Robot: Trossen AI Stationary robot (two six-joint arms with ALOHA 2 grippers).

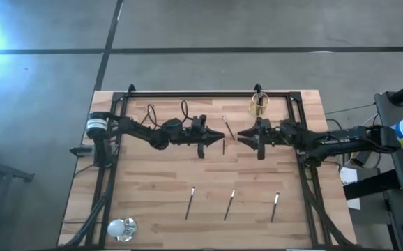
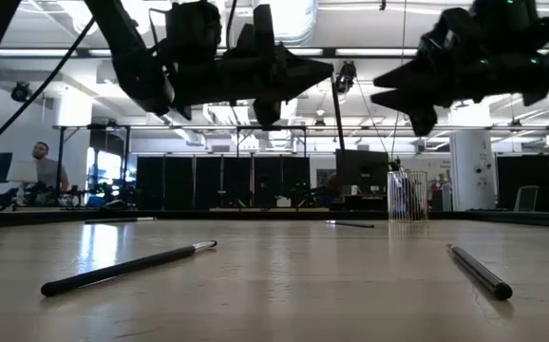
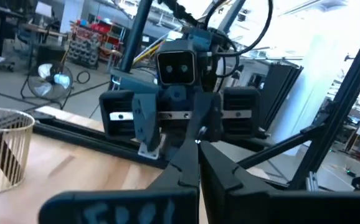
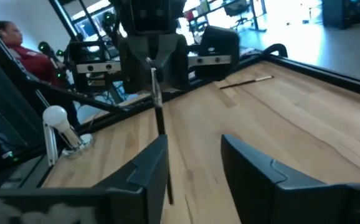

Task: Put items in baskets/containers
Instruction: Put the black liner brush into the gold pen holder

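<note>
My left gripper (image 1: 222, 141) is above the table's middle, shut on a thin dark stick (image 4: 161, 127) that hangs below it. My right gripper (image 1: 240, 134) faces it from the right, open and empty; its fingers (image 4: 146, 171) stand short of the hanging stick. The clear amber cup (image 1: 259, 106) stands at the far edge with several sticks upright in it, and also shows in the left wrist view (image 3: 2, 149). One stick (image 1: 227, 127) lies flat on the table between the grippers and the cup. Three more sticks (image 1: 229, 204) lie near the front edge. My left gripper pinches the stick at its pale silvery upper end (image 4: 154, 84) between its two fingers. The fingers lie about level, pointing toward the table's right. The stick hangs nearly upright below them, dark end down, clear of the table.
A white light bulb on a silvery base sits at the near left corner. A dark frame (image 1: 187, 95) runs along the table's far edge and down both sides. A person (image 4: 12, 37) is in the room beyond the table.
</note>
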